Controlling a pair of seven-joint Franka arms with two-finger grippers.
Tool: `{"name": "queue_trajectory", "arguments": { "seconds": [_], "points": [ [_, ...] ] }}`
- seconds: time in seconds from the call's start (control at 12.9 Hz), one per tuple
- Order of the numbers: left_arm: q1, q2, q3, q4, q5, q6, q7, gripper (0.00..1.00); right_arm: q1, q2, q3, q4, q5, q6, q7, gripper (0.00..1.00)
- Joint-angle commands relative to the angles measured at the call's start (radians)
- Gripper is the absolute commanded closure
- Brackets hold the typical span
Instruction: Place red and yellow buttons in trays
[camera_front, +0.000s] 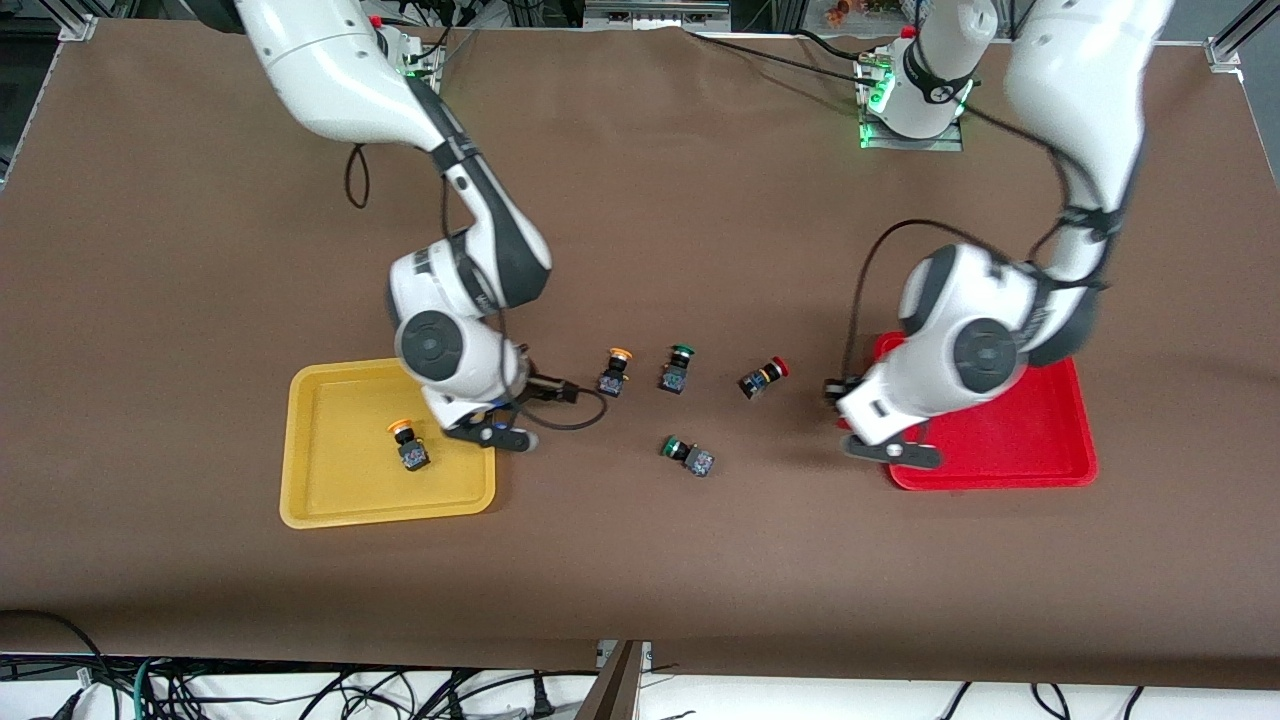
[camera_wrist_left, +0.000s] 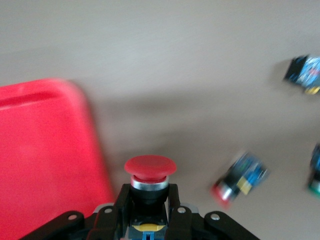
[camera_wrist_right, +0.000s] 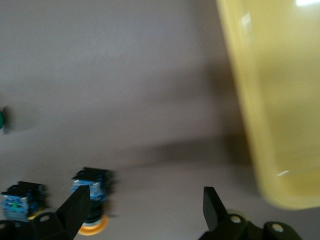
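Note:
My left gripper (camera_front: 836, 393) is shut on a red-capped button (camera_wrist_left: 150, 172), held over the table just beside the red tray (camera_front: 1040, 440), which also shows in the left wrist view (camera_wrist_left: 45, 150). A second red button (camera_front: 763, 378) lies on its side on the table and shows in the left wrist view (camera_wrist_left: 240, 177). One yellow-capped button (camera_front: 408, 445) sits in the yellow tray (camera_front: 330, 500). The other yellow button (camera_front: 615, 372) lies on the table. My right gripper (camera_front: 553, 390) is open and empty between the yellow tray (camera_wrist_right: 270, 100) and that button (camera_wrist_right: 92, 187).
Two green-capped buttons sit mid-table: one (camera_front: 678, 368) beside the loose yellow button, one (camera_front: 688, 455) nearer the front camera. The brown table cloth (camera_front: 640, 560) is bare toward the front camera.

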Motion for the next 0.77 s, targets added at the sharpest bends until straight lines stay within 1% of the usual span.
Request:
{"name": "queue_trajectory", "arguments": {
  "seconds": [0.0,0.08,0.15,0.31,0.39,0.46,0.54,0.7],
  "points": [
    [0.113,-0.027,-0.008,-0.033,0.076,-0.065,0.135,0.76,0.029,0.026,-0.009,-0.004,0.039,0.053,0.115,0.01],
    [0.151,-0.015,-0.01,-0.053,0.115,-0.043,0.172,0.76,0.048,0.035,-0.009,-0.005,0.039,0.071,0.157,0.01],
    [0.186,0.003,-0.01,-0.088,0.118,0.017,0.187,0.76,0.063,0.041,-0.009,-0.005,0.039,0.091,0.191,0.01],
    [0.22,0.005,-0.008,-0.226,0.12,0.217,0.223,0.75,0.097,0.051,-0.009,-0.005,0.073,0.11,0.241,0.01],
    [0.231,0.004,-0.008,-0.263,0.12,0.279,0.226,0.69,0.114,0.058,-0.009,-0.007,0.091,0.128,0.246,0.01],
    [0.233,0.004,-0.008,-0.265,0.12,0.28,0.226,0.38,0.129,0.066,-0.009,-0.011,0.094,0.143,0.266,0.01],
    [0.231,0.002,-0.008,-0.263,0.12,0.277,0.224,0.0,0.141,0.07,-0.009,-0.016,0.094,0.16,0.28,0.01],
    [0.231,-0.012,-0.011,-0.247,0.12,0.229,0.211,0.0,0.172,0.074,-0.011,-0.019,0.091,0.168,0.304,0.01]
  ]
}}
